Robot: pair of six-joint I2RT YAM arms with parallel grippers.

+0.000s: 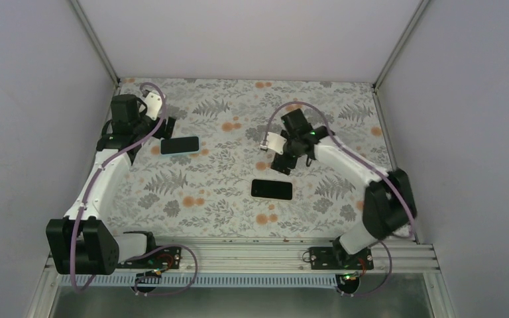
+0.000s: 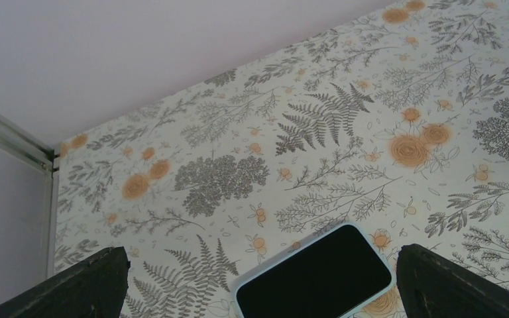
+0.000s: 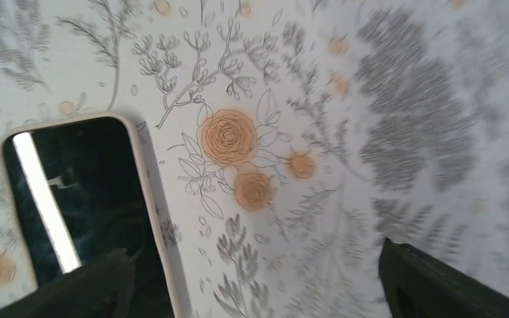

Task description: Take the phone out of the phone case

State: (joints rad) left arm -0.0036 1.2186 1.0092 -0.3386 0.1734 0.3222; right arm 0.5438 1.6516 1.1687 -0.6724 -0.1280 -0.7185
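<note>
Two dark slabs on floral tablecloth (image 1: pixel 225 205). Phone (image 1: pixel 272 189): centre, flat, screen up; judged stiff, slick, glass fragile; take by long edges. Light-blue-rimmed phone case (image 1: pixel 179 144): left rear, well apart; whether emptied, cannot tell. Left gripper (image 2: pixel 263 250): wide, empty, above case. Right gripper (image 3: pixel 257 248): wide, empty, beside phone. Nothing obstructs.

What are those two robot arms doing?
They're supposed to get a phone out of its case. Right now neither arm holds anything: the left gripper and the right gripper are both open above the flowery table. A black phone lies flat in the middle, near the right gripper. What looks like the pale blue case lies beside the left gripper. I can't tell if it's empty.
</note>
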